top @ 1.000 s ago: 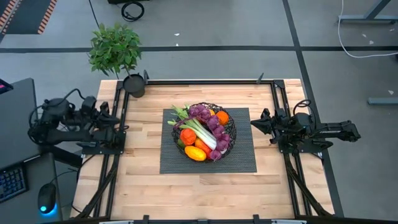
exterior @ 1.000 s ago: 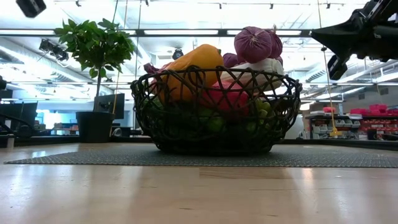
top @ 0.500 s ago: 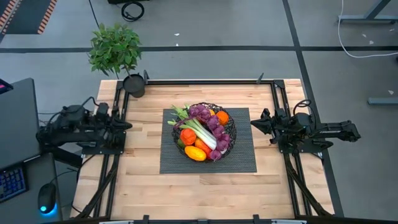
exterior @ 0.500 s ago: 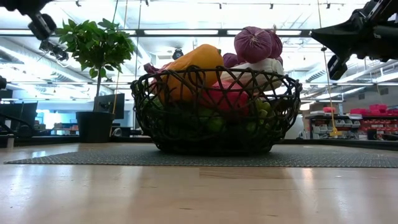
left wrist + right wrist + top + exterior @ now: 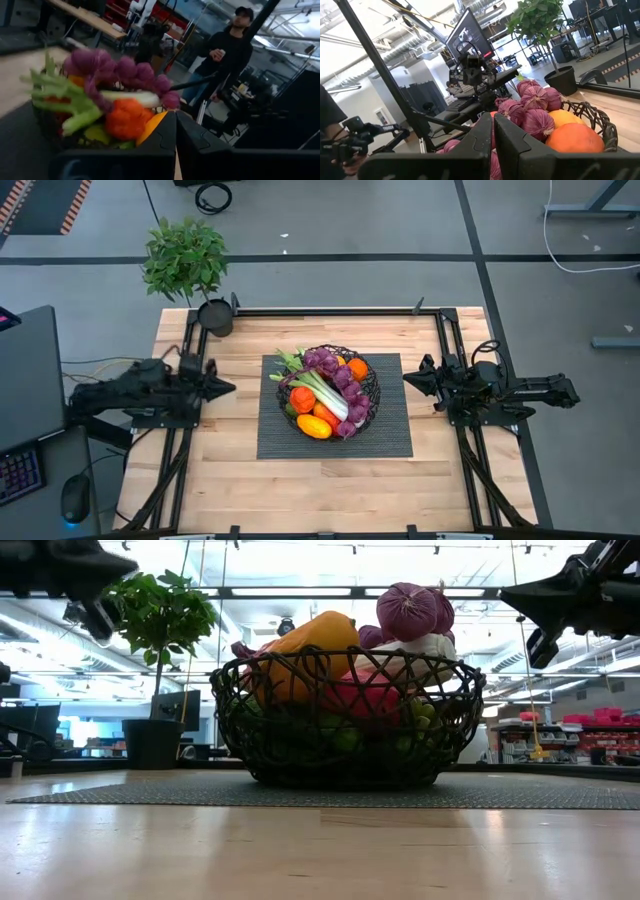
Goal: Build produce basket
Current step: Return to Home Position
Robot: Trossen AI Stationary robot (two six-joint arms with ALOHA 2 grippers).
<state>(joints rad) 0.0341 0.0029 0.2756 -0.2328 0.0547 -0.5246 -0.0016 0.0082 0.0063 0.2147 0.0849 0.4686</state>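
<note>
The black wire basket [image 5: 370, 402] stands on a dark mat [image 5: 390, 435] at the table's middle, heaped with produce [image 5: 325, 392]: leek, purple bulbs, oranges, a yellow pepper. In the low view the basket [image 5: 345, 755] fills the centre. My left gripper [image 5: 228, 388] is shut and empty, above the table's left part, pointing at the basket. My right gripper [image 5: 408, 378] is shut and empty at the right, pointing at the basket. The produce shows in both wrist views [image 5: 115, 95] [image 5: 540, 112].
A potted plant [image 5: 190, 265] stands at the table's far left corner. A black metal frame [image 5: 330, 311] runs along the far edge and both sides. A person [image 5: 225, 55] stands in the room beyond the table. Bare wood lies near the front edge [image 5: 330, 490].
My left gripper has moved from above the table's left rail toward the right, in over the table toward the basket, staying shut. The right arm and the basket have kept still.
</note>
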